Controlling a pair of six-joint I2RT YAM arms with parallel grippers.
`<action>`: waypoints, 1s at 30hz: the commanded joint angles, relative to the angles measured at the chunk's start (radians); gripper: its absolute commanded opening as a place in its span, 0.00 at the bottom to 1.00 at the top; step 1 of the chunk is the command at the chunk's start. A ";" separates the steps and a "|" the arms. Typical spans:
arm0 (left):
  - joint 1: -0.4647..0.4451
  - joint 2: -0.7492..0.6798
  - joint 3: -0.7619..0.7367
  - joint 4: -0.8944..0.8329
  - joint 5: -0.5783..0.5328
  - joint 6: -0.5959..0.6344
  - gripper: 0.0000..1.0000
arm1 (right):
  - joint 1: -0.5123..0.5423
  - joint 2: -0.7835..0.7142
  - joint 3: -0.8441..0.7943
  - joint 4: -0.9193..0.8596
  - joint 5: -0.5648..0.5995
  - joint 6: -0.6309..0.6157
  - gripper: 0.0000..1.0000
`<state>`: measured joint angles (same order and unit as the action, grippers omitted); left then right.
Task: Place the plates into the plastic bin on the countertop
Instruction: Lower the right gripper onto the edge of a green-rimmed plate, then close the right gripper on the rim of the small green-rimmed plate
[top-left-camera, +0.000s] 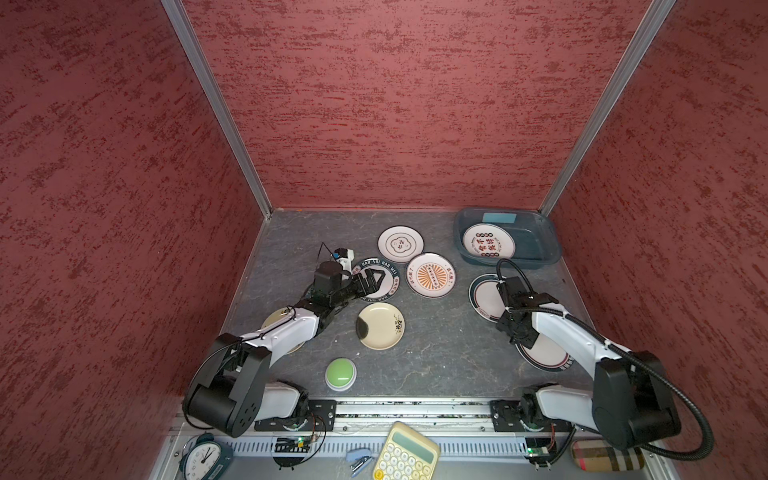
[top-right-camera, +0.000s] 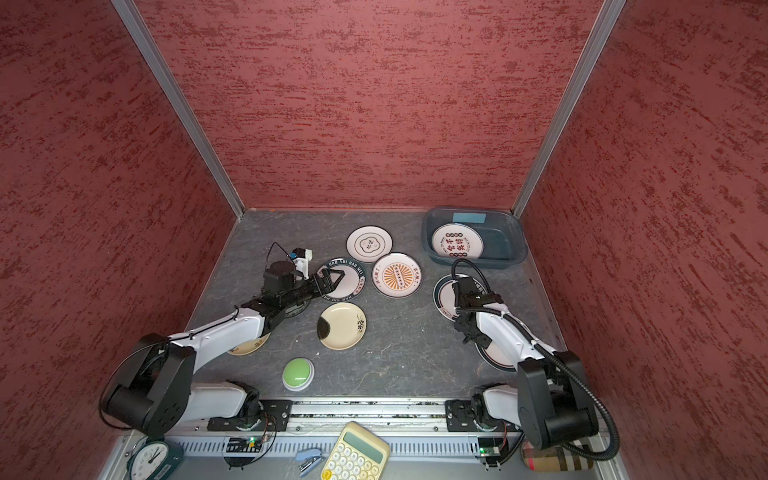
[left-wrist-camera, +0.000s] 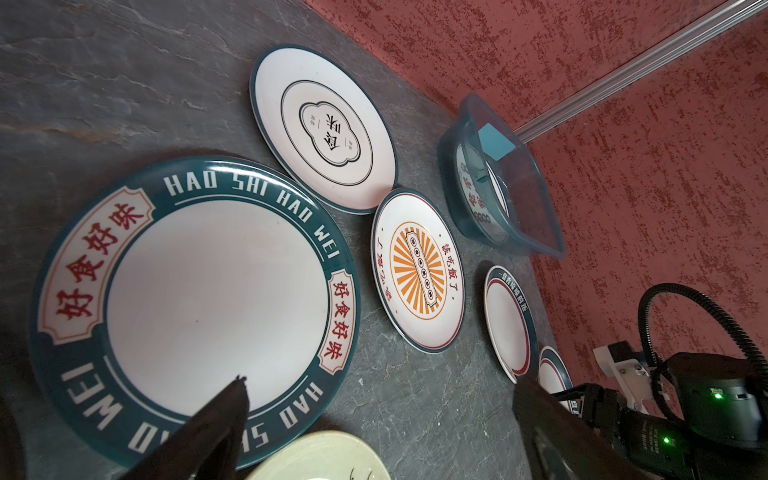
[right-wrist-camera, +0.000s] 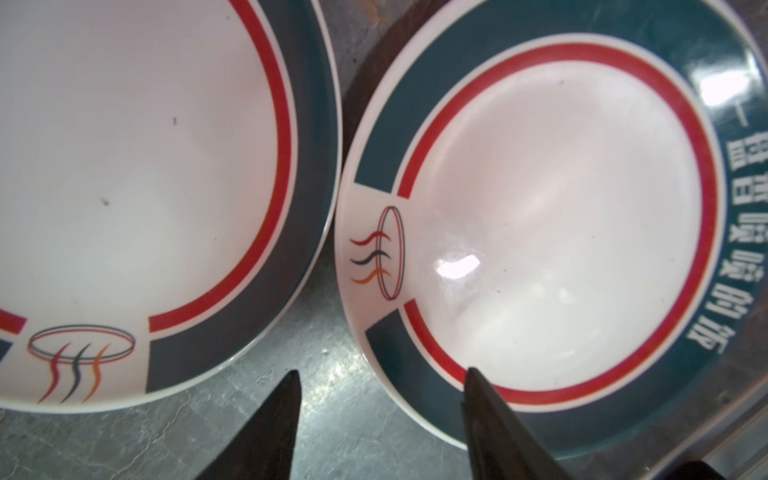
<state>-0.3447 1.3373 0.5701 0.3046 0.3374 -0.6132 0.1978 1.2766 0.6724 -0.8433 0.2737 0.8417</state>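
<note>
The right gripper stands half apart: one finger is over the countertop, the other inside the rim of a red-ringed plate, whose edge is not yet clamped. A twin plate lies just beside. The left gripper hangs wide over a lettered plate. The bin, holding a printed plate, sits just beyond the red-ringed plate, so the right arm is nearer.

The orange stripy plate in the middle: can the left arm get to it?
Probably yes. The left gripper stands open over the HAO SHI plate, right beside the orange stripy plate, and nothing lies on that plate or between them. It lies flat, so catching its rim may be fiddly.
</note>
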 joint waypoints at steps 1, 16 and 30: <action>0.009 0.011 -0.012 0.032 0.014 0.004 0.99 | 0.009 0.022 -0.009 -0.002 0.041 0.014 0.60; 0.017 0.011 -0.013 0.028 0.009 0.008 0.99 | 0.014 0.077 -0.028 0.043 0.041 -0.010 0.49; 0.021 0.008 -0.012 0.022 0.005 0.009 0.99 | 0.015 0.086 -0.040 0.074 0.005 -0.021 0.37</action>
<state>-0.3317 1.3407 0.5682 0.3138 0.3393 -0.6132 0.2020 1.3560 0.6453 -0.7956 0.2928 0.8162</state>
